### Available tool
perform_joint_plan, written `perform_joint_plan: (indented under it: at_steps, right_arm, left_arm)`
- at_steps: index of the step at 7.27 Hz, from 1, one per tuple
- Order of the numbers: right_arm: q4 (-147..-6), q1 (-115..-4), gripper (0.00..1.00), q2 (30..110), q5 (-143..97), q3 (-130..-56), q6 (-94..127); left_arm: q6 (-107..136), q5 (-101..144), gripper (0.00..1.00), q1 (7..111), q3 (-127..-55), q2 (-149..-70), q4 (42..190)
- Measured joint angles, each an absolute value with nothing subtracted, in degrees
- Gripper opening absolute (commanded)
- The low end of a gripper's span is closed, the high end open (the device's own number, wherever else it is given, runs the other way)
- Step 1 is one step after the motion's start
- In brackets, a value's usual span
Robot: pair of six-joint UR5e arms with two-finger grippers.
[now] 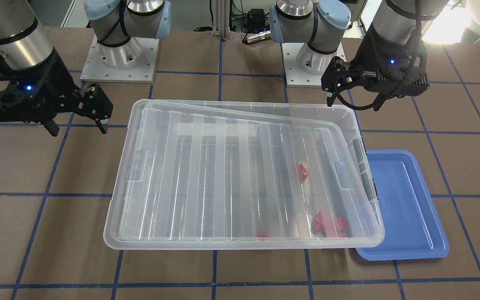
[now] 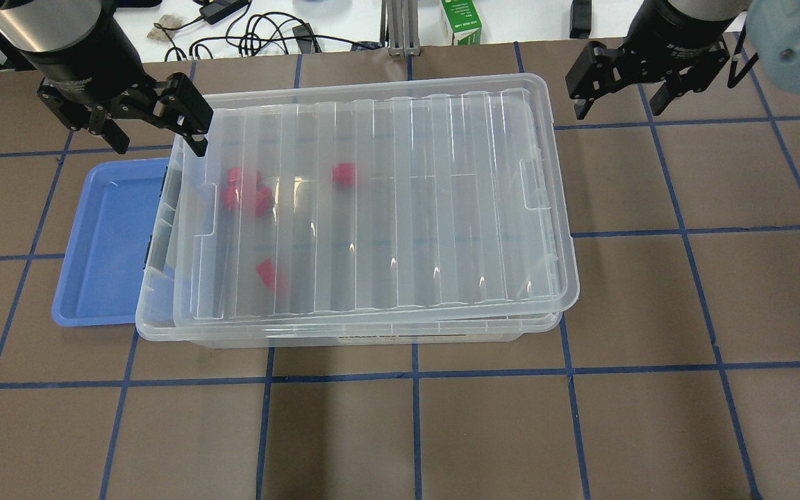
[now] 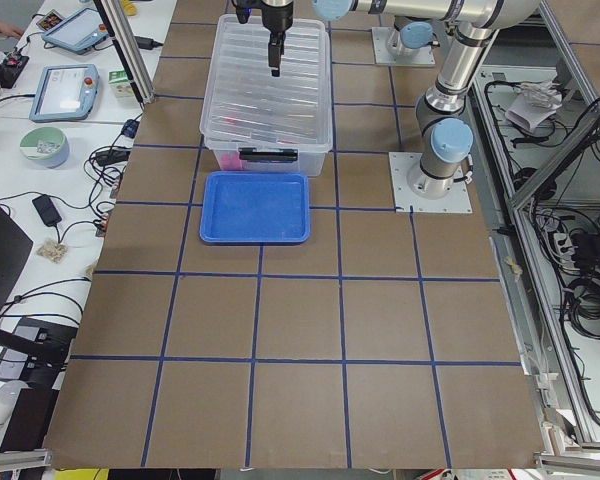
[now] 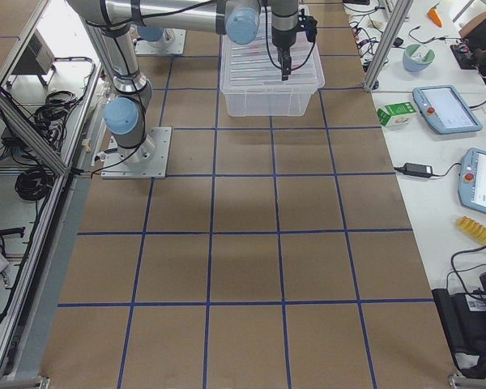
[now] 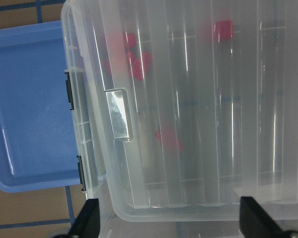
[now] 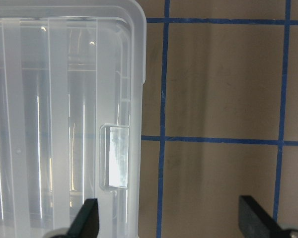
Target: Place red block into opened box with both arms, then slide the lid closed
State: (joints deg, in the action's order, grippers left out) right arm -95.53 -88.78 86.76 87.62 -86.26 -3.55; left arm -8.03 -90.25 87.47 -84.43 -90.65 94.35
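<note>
Two pincers, both with fingers set wide apart and nothing between them.

Left pincer (image 2: pixel 157 139): hangs over the far left corner of the box (image 2: pixel 344 335). Its wrist view looks straight down on the box's left end. There is no contact with the rim.

Blue tray (image 2: pixel 105 236): lies flat on the surface (image 2: pixel 650 298), tucked against the left end of the box, and its right edge is hidden under the box's rim.

Box: clear plastic, long side across the surface, with dark latches (image 5: pixel 69 94) on the left end wall. The ribbed clear lid (image 2: pixel 407 208) lies on top but sits askew. It overhangs the rim on the right, and leaves a narrow strip of the box uncovered at the left end and on the side near the robot.

Red block (image 2: pixel 268 273): inside the box, on its floor, in the left third, nearer the robot's side. Seen through the lid it is blurred: bright red and small, with angular faces. A cluster of red pieces (image 2: pixel 244 194) lies further back, apart from it. One more red piece (image 2: pixel 344 173) lies to the right of the cluster.

Right pincer (image 2: pixel 619 107): over bare surface, just past the box's far right corner, touching nothing.
</note>
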Motion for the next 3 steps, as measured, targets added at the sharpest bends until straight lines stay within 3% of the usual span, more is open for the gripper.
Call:
perform_joint_plan:
  at_steps: [3]
  right_arm:
    - [-94.4,-93.2,1.0,87.6,90.2,-85.7,-1.0]
  left_arm:
    - [-7.9,-90.0,1.0,87.5,-84.1,-89.9,95.4]
